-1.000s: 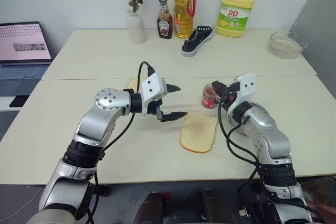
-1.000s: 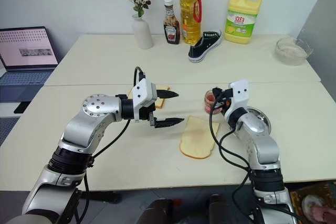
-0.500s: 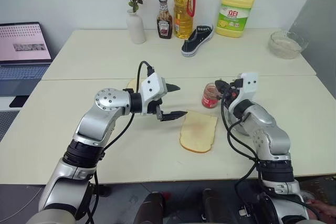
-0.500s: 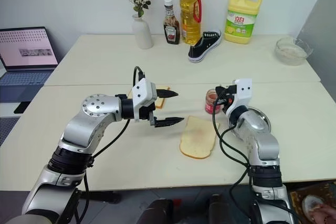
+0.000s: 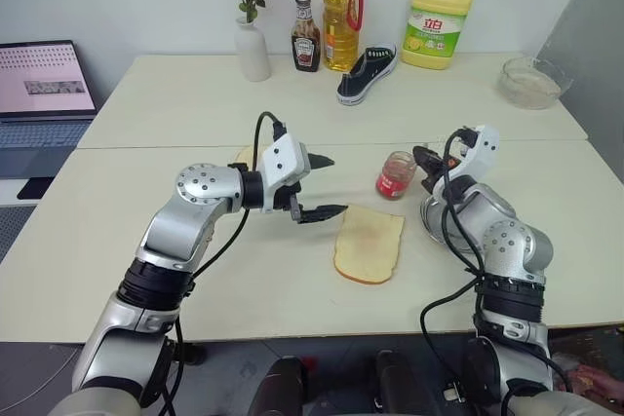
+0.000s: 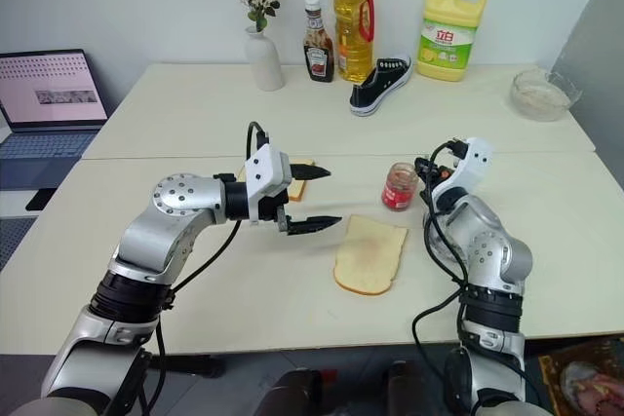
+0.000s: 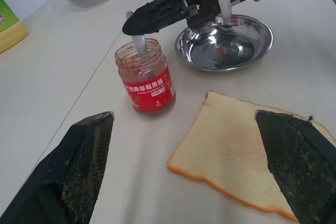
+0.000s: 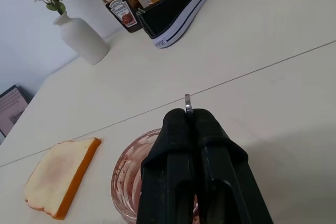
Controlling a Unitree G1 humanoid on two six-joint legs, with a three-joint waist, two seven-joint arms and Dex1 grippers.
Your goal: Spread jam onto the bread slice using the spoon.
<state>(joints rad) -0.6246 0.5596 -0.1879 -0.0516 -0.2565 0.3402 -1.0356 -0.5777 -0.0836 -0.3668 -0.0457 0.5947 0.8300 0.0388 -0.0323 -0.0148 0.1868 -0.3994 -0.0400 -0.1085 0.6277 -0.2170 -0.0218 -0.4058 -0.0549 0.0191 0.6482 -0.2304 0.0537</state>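
We see the spoon (image 7: 137, 43) standing near upright, bowl down in the jam (image 7: 148, 81), clenched in our right hand (image 5: 426, 158), which is still over the jar. At the jar's 7 o'clock lies the bread slice (image 5: 370, 244). Our left hand (image 5: 319, 186) hangs agape over the bench (image 5: 146, 202).

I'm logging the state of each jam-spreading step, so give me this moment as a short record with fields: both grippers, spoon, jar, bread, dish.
left gripper: open, holding nothing, hovering left of the bread slice
right gripper: shut on the spoon, above the jar
spoon: held by its handle, bowl down inside the jar
jam: in an open jar, upright on the table
bread slice: flat on the table, in front of the jar
steel dish: right of the jar, red smear inside
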